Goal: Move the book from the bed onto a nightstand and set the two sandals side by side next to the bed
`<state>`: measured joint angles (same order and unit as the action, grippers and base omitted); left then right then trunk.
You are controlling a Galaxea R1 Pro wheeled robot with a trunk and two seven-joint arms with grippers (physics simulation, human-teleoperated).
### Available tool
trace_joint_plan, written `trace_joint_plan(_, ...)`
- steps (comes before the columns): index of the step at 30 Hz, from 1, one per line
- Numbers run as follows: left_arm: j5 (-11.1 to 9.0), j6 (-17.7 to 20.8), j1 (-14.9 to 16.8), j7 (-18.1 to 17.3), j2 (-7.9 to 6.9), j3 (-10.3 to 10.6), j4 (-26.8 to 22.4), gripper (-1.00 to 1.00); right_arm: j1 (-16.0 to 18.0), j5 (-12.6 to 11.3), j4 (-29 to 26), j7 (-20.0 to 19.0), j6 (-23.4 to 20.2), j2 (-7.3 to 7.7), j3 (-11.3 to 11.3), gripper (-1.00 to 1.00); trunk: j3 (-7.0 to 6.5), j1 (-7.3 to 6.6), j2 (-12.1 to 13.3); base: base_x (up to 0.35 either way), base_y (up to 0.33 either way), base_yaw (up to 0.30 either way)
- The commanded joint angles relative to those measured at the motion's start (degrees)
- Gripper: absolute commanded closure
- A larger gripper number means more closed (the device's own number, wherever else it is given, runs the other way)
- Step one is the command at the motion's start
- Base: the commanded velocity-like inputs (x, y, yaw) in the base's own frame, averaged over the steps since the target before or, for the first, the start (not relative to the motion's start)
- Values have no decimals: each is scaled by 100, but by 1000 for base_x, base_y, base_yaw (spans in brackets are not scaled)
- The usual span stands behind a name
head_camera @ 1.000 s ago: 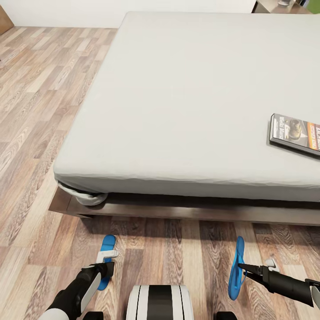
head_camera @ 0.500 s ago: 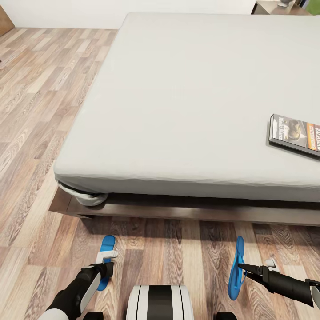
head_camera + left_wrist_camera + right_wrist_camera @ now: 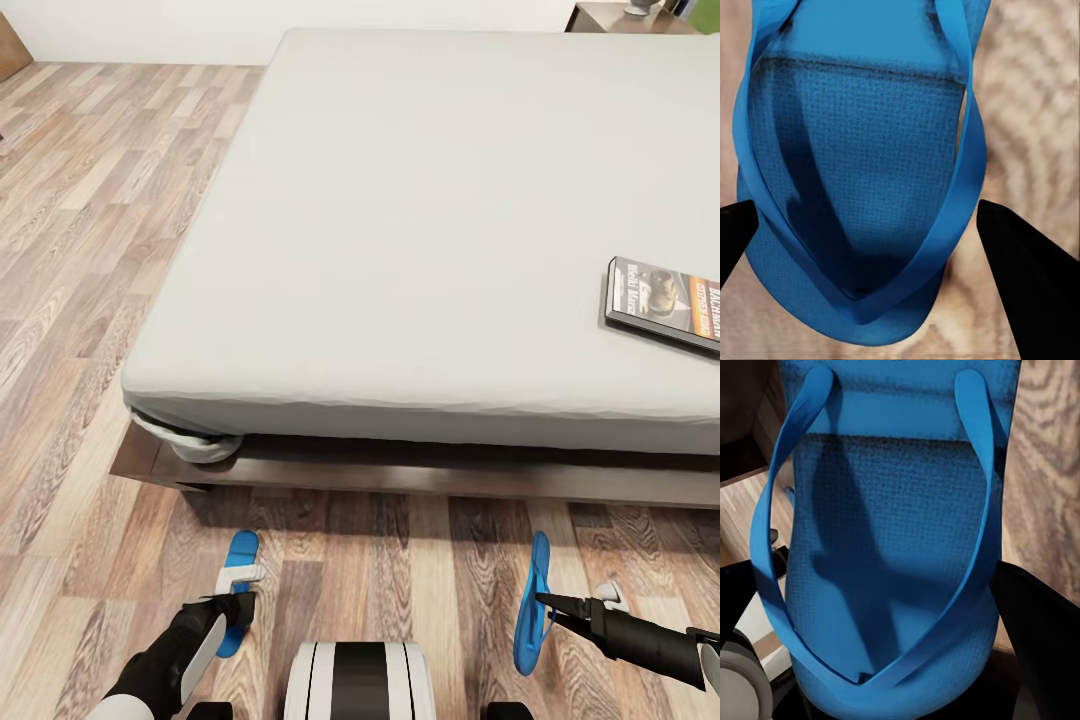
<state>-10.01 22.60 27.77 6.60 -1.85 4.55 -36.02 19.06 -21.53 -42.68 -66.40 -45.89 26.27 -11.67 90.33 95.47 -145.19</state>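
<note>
So far neither half of the task reads as finished.

Head view: the book (image 3: 665, 303) lies flat on the bed (image 3: 420, 220) mattress, near the side edge closest to the robot and off toward the right arm's side; no gripper is near it. A corner of what may be the nightstand (image 3: 610, 16) shows beyond the far end of the bed, too little of it to be sure. On the wood floor (image 3: 90, 220) beside the bed frame, the left sandal (image 3: 238, 585) lies roughly flat under the left gripper (image 3: 240, 600). The right sandal (image 3: 533, 603) stands tilted on its edge at the tip of the right gripper (image 3: 545, 603). The two sandals are well apart, with the robot's base (image 3: 360, 680) between them, so they are not side by side yet.

Left wrist view: blue sole and strap of the left sandal (image 3: 862, 172) sit between the two dark fingers (image 3: 1027, 285), which stand wide on either side. Both fingertips meet the strap's outer sides; I judge the jaws closed on it.

Right wrist view: the right sandal (image 3: 889, 555) is close up, with the floor behind it rather than under it, so it seems lifted or tipped. Dark fingers (image 3: 1042, 637) flank it; whether they pinch it I cannot tell, though the head view suggests a grip.

Remaining, by my judgement: bring the sandals together beside the bed, then carry the book to a nightstand.
</note>
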Motion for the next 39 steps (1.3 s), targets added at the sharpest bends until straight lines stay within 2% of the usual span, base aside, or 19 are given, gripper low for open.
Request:
trace_joint_plan(1, -61, 119, 1, 52, -10, 41, -11, 100, 1, -18, 1, -5, -34, 1, -2, 100, 3, -1, -1, 0, 0, 0)
trace_joint_plan(8, -62, 299, 1, 52, -17, 37, -15, 100, 0, -18, 0, -5, -34, 1, -2, 100, 3, -1, -1, 0, 0, 0)
trace_joint_plan(37, -63, 289, 1, 61, -17, 35, -14, 100, 2, -17, 0, -5, -34, 1, -2, 100, 3, -1, -1, 0, 0, 0)
trace_joint_plan(39, -63, 289, 1, 61, -19, 31, -14, 100, 2, -18, 3, -5, -34, 1, -2, 100, 47, 4, -4, 0, 0, 0)
